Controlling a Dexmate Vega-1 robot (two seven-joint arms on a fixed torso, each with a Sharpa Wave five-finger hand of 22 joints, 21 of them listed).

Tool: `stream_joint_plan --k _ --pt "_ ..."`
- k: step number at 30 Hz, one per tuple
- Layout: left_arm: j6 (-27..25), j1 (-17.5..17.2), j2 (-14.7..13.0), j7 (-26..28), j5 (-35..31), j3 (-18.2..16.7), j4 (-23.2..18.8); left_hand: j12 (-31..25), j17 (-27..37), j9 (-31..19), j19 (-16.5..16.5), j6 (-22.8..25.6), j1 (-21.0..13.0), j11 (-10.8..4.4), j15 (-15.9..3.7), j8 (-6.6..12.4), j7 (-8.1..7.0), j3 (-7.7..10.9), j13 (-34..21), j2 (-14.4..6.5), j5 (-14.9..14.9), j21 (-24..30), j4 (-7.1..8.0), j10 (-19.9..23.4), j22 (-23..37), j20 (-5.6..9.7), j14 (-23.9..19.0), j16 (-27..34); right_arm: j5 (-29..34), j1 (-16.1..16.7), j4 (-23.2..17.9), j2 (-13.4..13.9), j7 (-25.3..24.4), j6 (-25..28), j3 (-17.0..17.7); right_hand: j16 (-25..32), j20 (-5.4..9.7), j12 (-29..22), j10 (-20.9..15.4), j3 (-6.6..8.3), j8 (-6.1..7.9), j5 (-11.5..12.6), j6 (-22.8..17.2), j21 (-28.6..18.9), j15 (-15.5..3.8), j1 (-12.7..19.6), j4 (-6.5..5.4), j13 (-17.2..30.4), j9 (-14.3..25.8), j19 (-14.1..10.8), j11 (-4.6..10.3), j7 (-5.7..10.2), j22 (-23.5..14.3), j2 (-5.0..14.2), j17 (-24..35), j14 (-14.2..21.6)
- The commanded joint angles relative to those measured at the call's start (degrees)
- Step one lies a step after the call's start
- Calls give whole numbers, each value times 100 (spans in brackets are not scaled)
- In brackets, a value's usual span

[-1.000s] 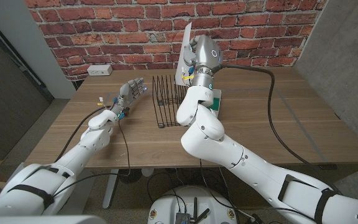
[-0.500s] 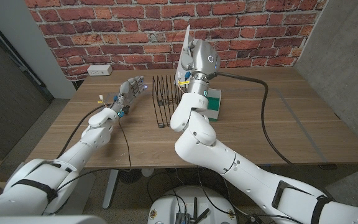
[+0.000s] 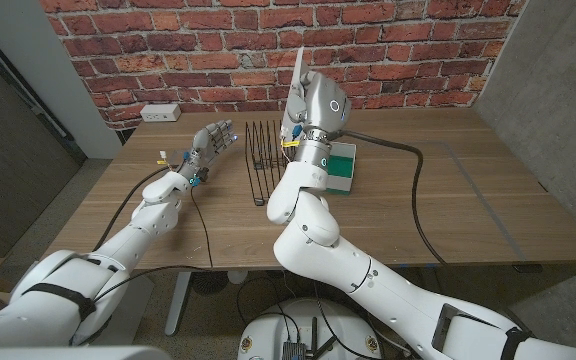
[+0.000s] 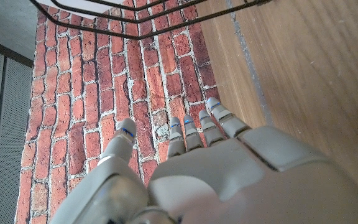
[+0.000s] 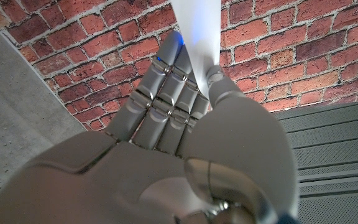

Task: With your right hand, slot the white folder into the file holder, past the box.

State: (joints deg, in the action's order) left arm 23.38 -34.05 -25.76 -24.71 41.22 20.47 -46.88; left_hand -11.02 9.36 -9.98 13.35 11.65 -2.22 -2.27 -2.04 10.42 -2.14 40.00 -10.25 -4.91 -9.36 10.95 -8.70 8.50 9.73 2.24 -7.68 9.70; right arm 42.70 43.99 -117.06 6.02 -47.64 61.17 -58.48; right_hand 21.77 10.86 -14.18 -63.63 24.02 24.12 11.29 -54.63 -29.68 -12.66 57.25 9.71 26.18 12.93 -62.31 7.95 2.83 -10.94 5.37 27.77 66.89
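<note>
My right hand (image 3: 306,105) is raised over the right end of the black wire file holder (image 3: 263,160) and holds the white folder (image 3: 297,68) upright on its edge. In the right wrist view the folder (image 5: 197,31) is pinched between the thumb and the fingers (image 5: 166,93). A green box (image 3: 341,168) lies on the table just right of the holder, partly behind my right forearm. My left hand (image 3: 209,145) hovers left of the holder with fingers spread and nothing in it. The left hand (image 4: 197,168) faces the holder's wires (image 4: 148,18).
A white power strip (image 3: 160,113) lies at the table's back left by the brick wall. A black cable (image 3: 418,190) runs from my right wrist across the right half of the wooden table (image 3: 488,200). Thin wires trail along my left forearm.
My right hand has barely moved, keeping the folder over the holder. The left hand has edged slightly up toward the holder.
</note>
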Motion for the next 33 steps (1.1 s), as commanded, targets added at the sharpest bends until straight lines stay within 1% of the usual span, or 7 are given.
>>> stream_joint_plan --k 1,12,17,19,22,26,33 --pt "114 58 77 -126 20 -6 153 -20 1 -33 53 49 -22 5 -256 27 -8 38 -11 -148 -40 21 -8 41 18 322 -45 26 135 293 258 -104 -406 -380 56 -28 -8 8 -5 39 -26 32 -36 -30 -11 58 4 9 16 16 -7 3 -7 -5 28 -25" --pt "203 159 172 -231 12 7 361 -21 1 -33 55 59 -24 12 -253 28 -1 40 -12 -150 -41 21 -9 49 18 321 -43 24 236 474 524 -208 -781 -722 150 -44 -8 19 -12 43 -35 34 -33 -42 -8 59 3 7 18 35 -2 9 -5 -14 34 -39" --pt "278 248 254 -384 41 5 551 -20 1 -33 54 71 -25 12 -258 31 3 41 -12 -150 -41 20 -9 49 18 322 -50 26 257 540 651 -220 -935 -906 191 -44 -8 22 -15 45 -36 35 -41 -54 -8 58 -1 11 19 31 11 18 -3 -10 40 -32" --pt "255 251 255 -353 20 20 534 -19 1 -33 52 71 -25 11 -257 31 2 41 -12 -151 -41 19 -9 47 18 322 -47 24 271 551 682 -182 -955 -986 191 -43 -8 22 -17 52 -39 37 -40 -59 -21 71 5 15 19 32 20 20 -3 -6 44 -28" --pt "307 306 305 -457 40 15 650 -17 1 -33 56 71 -25 32 -257 29 -1 42 -12 -151 -41 20 -9 43 18 322 -47 24 259 598 814 -246 -1157 -1132 258 -49 -12 25 -23 50 -37 37 -50 -63 -9 63 0 13 20 35 12 26 -2 -10 44 -33" --pt "269 312 303 -409 0 41 621 -17 1 -33 56 65 -24 7 -254 26 -7 42 -11 -150 -40 20 -9 44 18 322 -48 24 245 620 871 -185 -1171 -1281 292 -56 -19 26 -21 53 -45 37 -39 -63 -13 64 0 23 20 57 42 34 0 -10 46 -36" --pt "279 324 327 -439 3 41 633 -15 1 -34 57 65 -24 6 -256 25 -3 41 -11 -148 -40 20 -9 42 18 320 -48 23 201 659 960 -71 -1191 -1517 372 -72 -17 38 -11 58 -49 38 -40 -64 -7 56 -9 24 22 87 23 45 3 -5 46 -47"
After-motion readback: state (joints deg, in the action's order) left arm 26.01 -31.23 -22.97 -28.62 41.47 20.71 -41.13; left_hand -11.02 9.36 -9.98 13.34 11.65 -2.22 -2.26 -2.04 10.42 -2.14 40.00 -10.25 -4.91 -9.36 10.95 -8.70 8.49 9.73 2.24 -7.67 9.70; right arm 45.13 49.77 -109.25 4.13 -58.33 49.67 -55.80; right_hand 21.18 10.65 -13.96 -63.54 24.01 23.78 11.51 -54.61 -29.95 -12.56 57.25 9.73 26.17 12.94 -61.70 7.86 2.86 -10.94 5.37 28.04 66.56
